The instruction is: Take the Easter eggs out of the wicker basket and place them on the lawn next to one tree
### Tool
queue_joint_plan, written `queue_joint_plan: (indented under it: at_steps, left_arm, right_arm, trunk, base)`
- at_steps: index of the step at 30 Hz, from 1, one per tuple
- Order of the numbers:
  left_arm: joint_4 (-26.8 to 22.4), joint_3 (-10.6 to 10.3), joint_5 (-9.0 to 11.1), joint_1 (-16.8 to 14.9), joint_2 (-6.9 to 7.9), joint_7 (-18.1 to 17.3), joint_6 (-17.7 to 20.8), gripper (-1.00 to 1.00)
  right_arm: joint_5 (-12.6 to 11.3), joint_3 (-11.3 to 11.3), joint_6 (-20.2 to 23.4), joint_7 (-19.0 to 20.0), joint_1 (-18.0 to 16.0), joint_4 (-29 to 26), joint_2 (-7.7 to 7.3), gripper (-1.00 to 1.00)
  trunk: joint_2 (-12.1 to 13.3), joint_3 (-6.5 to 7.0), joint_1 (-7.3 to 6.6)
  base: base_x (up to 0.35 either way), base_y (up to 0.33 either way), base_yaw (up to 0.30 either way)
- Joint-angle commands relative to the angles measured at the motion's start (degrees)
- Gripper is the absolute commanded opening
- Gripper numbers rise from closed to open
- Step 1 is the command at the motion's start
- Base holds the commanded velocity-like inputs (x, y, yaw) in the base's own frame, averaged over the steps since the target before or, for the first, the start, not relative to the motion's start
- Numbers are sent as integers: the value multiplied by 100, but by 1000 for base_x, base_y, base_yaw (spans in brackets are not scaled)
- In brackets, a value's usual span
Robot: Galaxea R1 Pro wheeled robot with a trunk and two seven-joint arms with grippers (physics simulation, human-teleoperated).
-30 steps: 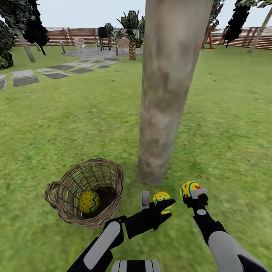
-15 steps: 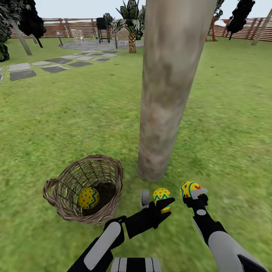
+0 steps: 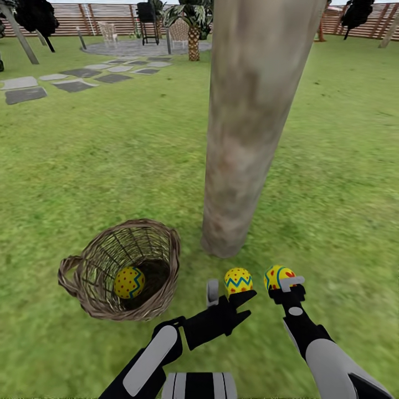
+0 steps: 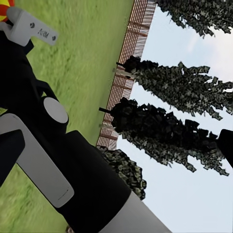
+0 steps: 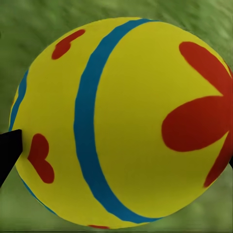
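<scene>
While the robot stands on the lawn [image 3: 111, 166] facing the tree [image 3: 244, 138], the holdings read as follows.

Tree: thick pale mottled trunk, upright, its foot in the grass just beyond both grippers.
Wicker basket [image 3: 119, 269]: tipped toward the camera on the grass, near the trunk's foot on its left side; loop handle at the left of the rim.
Egg in basket [image 3: 129, 282]: yellow with red dots, lying inside against the lower wall.
Left gripper [image 3: 227, 295]: fingers spread wide; whether they touch the egg cannot be told.
Zigzag egg [image 3: 238, 281]: yellow, red dots, blue zigzag band; just beyond the left fingertips, near the trunk's foot.
Right gripper [image 3: 285, 288]: jaws closed on an egg.
Flower egg [image 5: 121, 126]: yellow, blue band, red flower mark; held in the right gripper, just beside the zigzag egg.
Background: grey stepping stones [image 3: 50, 88], slatted fence [image 3: 100, 14], short palm [image 3: 193, 27].
</scene>
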Motion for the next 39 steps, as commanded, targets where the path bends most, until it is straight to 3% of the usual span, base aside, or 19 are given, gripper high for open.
queue_joint_plan:
  at_steps: [1,14,17,19,21,39]
  left_arm:
    - [2,0,23,-3,-1,-8,22,100]
    - [6,-7,23,-3,-9,-8,21,100]
    - [3,-56,23,-3,-9,-8,21,100]
    - [1,-241,17,-3,-9,0,-65,100]
    - [0,-280,22,-3,-9,1,-197,100]
    - [9,-289,16,-3,-9,19,-234,100]
  right_arm:
    - [58,-48,-34,-2,-6,10,4,-100]
    - [89,-28,-11,-14,-40,-65,11,-100]
    - [142,-29,45,-164,-402,120,-3,-100]
    - [71,-37,52,-250,-839,609,-20,-100]
    - [52,-41,48,-262,-981,828,-78,-100]
    - [66,-40,49,-264,-1016,751,-80,-100]
  trunk:
    - [-3,-26,1]
    - [-20,-314,35]
    - [-24,-381,43]
    - [-27,-425,48]
    - [-30,-469,53]
    - [-54,-868,99]
  base:
    - [0,0,0]
    - [0,0,0]
    - [0,0,0]
    - [0,0,0]
    - [0,0,0]
    - [0,0,0]
